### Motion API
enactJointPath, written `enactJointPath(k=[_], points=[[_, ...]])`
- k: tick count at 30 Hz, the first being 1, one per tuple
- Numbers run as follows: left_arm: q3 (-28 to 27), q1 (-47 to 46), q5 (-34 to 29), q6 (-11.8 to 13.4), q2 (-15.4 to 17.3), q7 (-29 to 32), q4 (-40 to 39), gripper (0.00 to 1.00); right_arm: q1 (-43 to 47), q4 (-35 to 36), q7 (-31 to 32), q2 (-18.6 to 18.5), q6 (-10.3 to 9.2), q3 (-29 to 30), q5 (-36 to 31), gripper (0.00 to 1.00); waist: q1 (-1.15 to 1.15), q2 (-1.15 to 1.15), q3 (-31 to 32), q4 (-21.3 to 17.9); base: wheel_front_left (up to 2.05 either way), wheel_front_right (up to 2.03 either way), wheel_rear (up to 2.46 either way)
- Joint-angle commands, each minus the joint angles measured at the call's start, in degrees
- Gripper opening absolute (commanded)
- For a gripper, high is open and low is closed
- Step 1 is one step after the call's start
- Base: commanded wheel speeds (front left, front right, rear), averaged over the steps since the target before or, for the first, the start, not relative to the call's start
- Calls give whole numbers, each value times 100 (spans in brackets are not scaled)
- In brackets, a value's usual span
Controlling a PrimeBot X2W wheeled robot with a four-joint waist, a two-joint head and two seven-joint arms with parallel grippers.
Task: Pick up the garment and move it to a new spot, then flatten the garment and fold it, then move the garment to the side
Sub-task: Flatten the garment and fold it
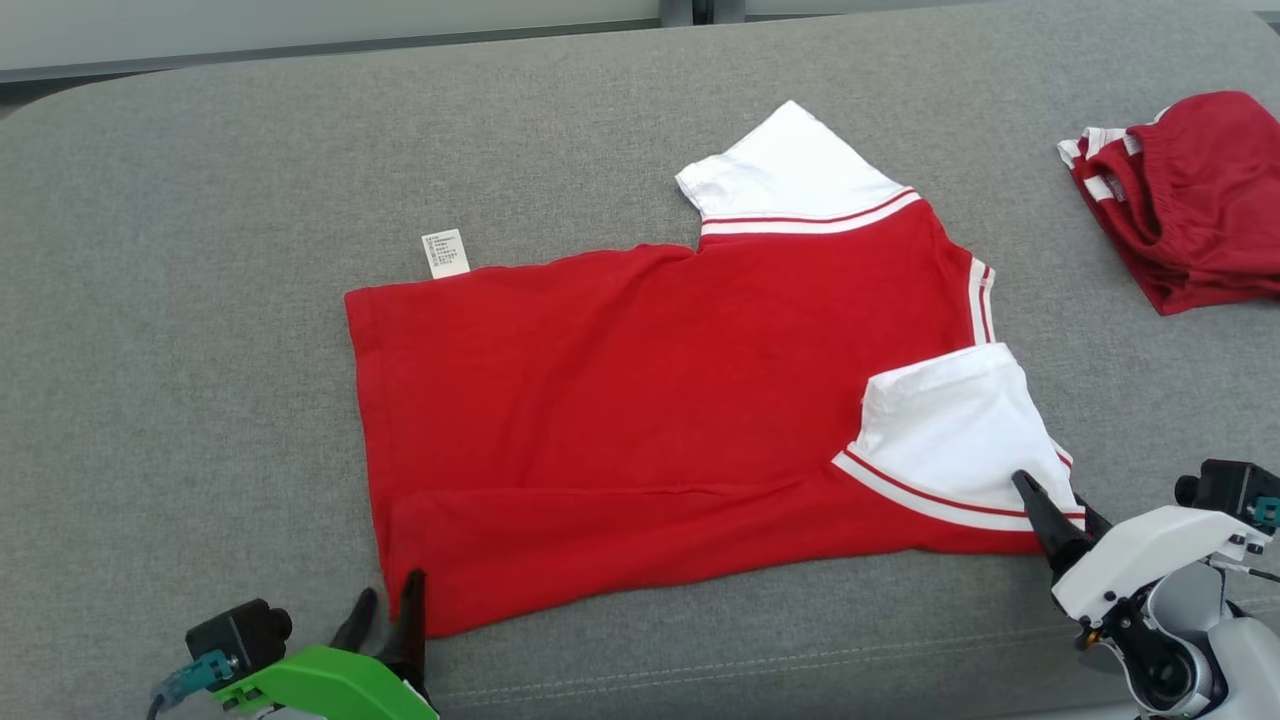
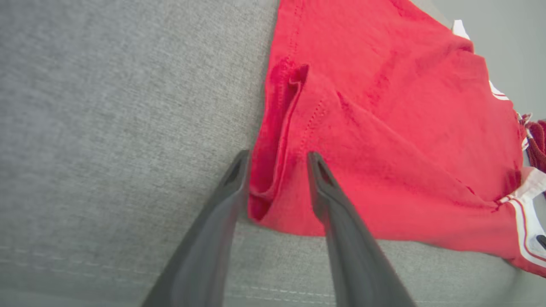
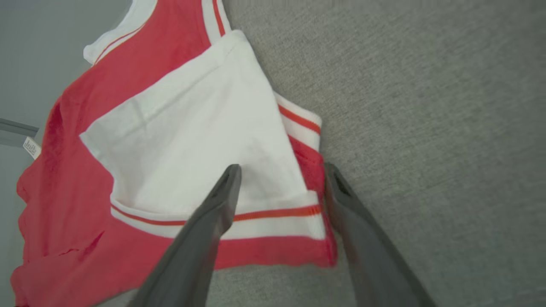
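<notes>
Head view: the red garment (image 1: 640, 400) lies flat in the middle of the grey tabletop (image 1: 200, 350), its near side folded over and one white sleeve (image 1: 950, 430) turned in. The left claw (image 1: 390, 600) and the right claw (image 1: 1055, 505) stand by the front edge.

Left wrist view: the fingers are spread, one over the hem (image 2: 281, 128), one over bare grey.

Right wrist view: the fingers are spread around the sleeve cuff, pinching nothing.

I judge both claws should rise straight up, so that no finger drags the fold open.

Grey woven upholstered surface (image 1: 180, 330), stitched seam (image 1: 800, 655) along near edge (rounded far corner); pale panel (image 1: 300, 25) beyond, even light.
</notes>
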State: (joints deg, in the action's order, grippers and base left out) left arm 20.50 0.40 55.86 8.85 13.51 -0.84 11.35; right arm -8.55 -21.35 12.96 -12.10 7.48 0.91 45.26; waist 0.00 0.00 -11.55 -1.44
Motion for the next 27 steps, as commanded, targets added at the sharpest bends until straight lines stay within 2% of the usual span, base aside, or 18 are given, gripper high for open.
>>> enactJointPath(k=[1, 6, 10, 14, 20, 27], points=[[39, -81, -215, 61, 189, 1, -56, 100, 57, 27, -67, -107, 0, 7, 22, 100, 0, 0, 13, 15, 0, 0, 0], [162, -298, -698, 100, 732, 116, -378, 100, 174, 269, -126, -366, 1, 131, -35, 100, 0, 0, 0, 23, 0, 0, 0], [253, -761, -981, 37, 1200, 509, -669, 100, 95, 717, -39, -625, 1, 133, -82, 100, 0, 0, -73, -26, 0, 0, 0], [332, -1443, -1225, -59, 1528, 942, -702, 100, -119, 1227, 71, -868, 1, 26, -104, 100, 0, 0, -246, -121, 0, 0, 0], [457, -2328, -1475, -136, 1598, 1233, -322, 100, -394, 1631, 164, -978, 0, -118, -51, 100, 0, 0, -582, -235, 0, 0, 0], [596, -3305, -1675, -288, 1424, 1304, 613, 100, -638, 1913, 191, -990, 0, -269, 59, 100, 0, 0, -1105, -351, 0, 0, 0]])
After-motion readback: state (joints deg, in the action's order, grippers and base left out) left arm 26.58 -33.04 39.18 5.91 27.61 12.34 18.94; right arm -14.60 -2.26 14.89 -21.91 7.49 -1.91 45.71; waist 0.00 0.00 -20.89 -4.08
